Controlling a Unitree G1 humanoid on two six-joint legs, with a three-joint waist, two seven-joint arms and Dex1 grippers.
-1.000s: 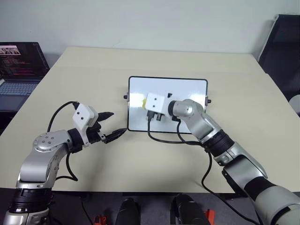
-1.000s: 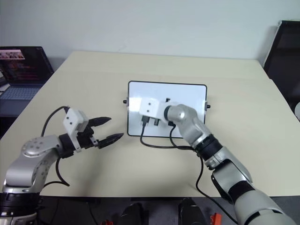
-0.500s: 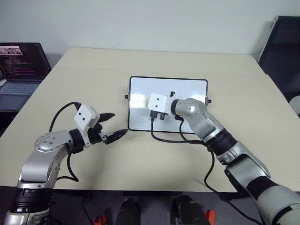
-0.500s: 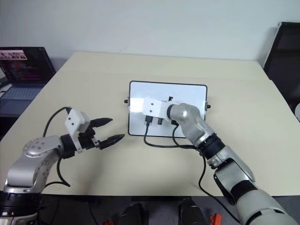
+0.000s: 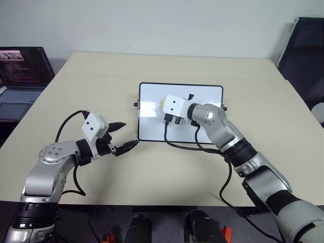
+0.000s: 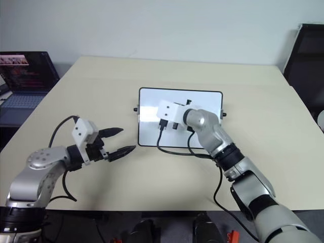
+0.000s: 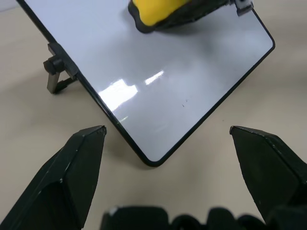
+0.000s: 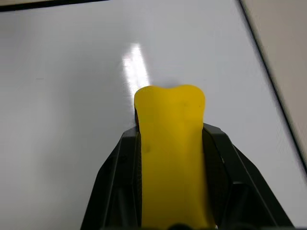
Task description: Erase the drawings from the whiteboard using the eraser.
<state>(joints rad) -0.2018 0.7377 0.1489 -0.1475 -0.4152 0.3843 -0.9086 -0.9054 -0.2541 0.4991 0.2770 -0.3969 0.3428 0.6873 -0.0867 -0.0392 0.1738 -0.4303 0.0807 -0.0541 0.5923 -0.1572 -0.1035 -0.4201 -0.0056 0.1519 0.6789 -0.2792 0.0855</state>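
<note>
The whiteboard (image 5: pixel 152 126) stands slightly raised on the table's middle. My right gripper (image 8: pixel 170 132) is shut on the yellow eraser (image 5: pixel 164 103), whose tip presses on the board's left part. The eraser (image 7: pixel 153 12) also shows in the left wrist view, against the white surface. The drawings are out of view: the bare parts of the board look plain white, and my right arm covers the rest. My left gripper (image 5: pixel 126 135) hangs open and empty just off the board's near left corner (image 7: pixel 152 162), not touching it.
An open laptop (image 5: pixel 20 71) sits beyond the table's left edge. A black chair (image 5: pixel 304 45) stands at the far right. A black cable (image 5: pixel 182 146) from my right wrist drapes over the board's near edge. Bare tan tabletop (image 5: pixel 253 101) surrounds the board.
My right gripper has slid the eraser rightward and slightly farther away across the board, still within its left part. The left arm has kept still.
</note>
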